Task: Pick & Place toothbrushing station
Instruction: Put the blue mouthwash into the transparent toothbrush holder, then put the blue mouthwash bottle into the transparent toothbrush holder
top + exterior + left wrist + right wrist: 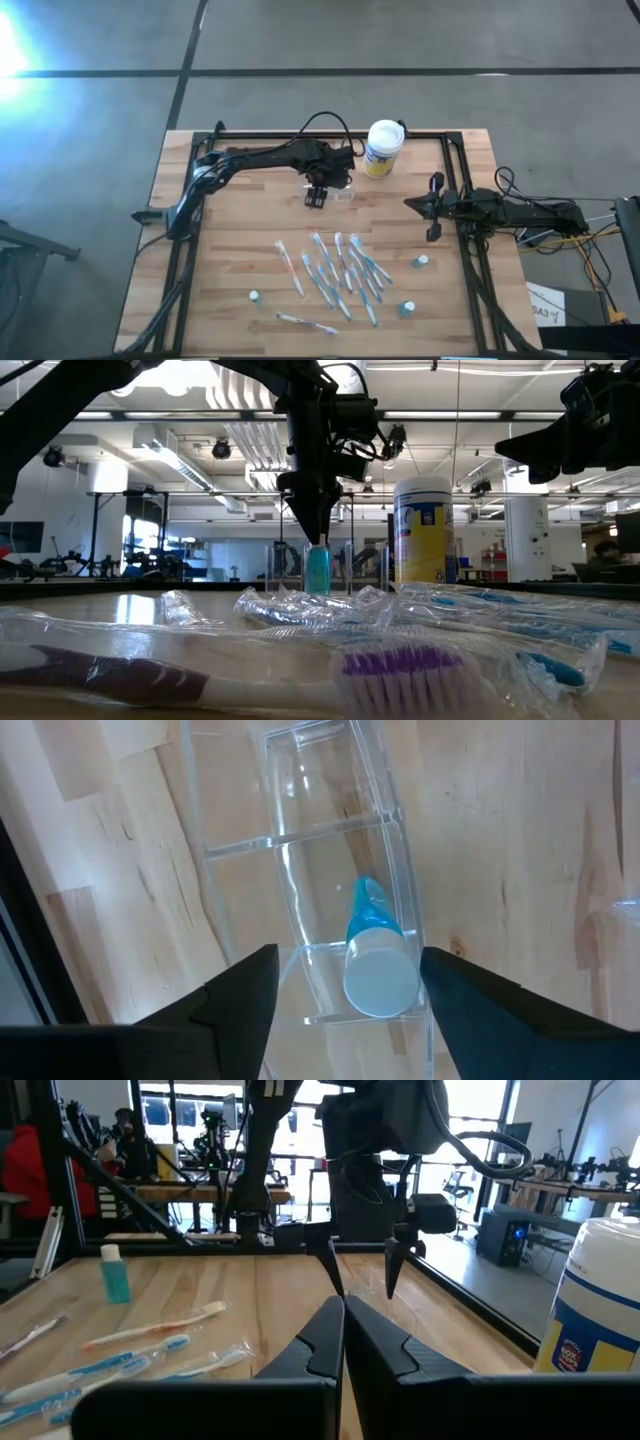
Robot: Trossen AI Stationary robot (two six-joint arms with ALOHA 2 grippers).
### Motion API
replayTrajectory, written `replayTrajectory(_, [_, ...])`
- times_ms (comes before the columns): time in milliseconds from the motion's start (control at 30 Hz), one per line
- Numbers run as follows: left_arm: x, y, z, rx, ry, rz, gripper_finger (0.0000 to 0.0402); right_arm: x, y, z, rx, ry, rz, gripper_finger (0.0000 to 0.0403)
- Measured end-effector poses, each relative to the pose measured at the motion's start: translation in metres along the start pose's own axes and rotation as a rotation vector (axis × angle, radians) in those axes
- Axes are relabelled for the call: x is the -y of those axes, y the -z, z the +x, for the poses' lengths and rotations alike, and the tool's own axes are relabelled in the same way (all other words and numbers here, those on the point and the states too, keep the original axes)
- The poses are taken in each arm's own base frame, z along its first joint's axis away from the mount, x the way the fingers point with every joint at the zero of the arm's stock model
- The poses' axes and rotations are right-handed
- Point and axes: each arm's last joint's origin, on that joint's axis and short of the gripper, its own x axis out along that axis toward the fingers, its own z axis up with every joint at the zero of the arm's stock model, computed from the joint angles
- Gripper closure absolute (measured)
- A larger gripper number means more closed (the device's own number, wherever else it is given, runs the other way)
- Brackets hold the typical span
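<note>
Closest to the low camera, wrapped toothbrushes [400,670] lie in a heap across the front of the wooden table [240,250]; a purple brush head fills the foreground and the wrappers blur much of the rest. From above, the same toothbrushes are seen spread loosely, with three small teal tubes [422,262] standing around them, which the low view does not show clearly.

Further back, the toothbrushing station [330,870], a clear plastic holder with compartments, stands on the wood just beside the white-lidded canister [383,148]. In the high view it is almost invisible under the left gripper [316,197]. The left wrist view alone shows its inside: one teal tube with a white cap [376,965] stands in an end compartment, while the next compartment looks empty. The left gripper's fingers [235,1005] stand apart, one on each side of the tube, and touch nothing. In the low view the fingertips hang just above the tube.

At the table's right edge, the right gripper [433,207] waits with its fingers pressed together, well apart from the station. People beyond the table are too small to make out.
</note>
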Motion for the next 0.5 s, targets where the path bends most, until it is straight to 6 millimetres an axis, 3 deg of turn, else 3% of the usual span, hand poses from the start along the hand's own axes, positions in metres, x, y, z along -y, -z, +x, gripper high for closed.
replayTrajectory(500, [-0.0008,-0.0004,-0.0001,0.006,-0.005,-0.011,0.0147,0.0,0.0003,0.0,-0.001,0.0,0.0,0.0394])
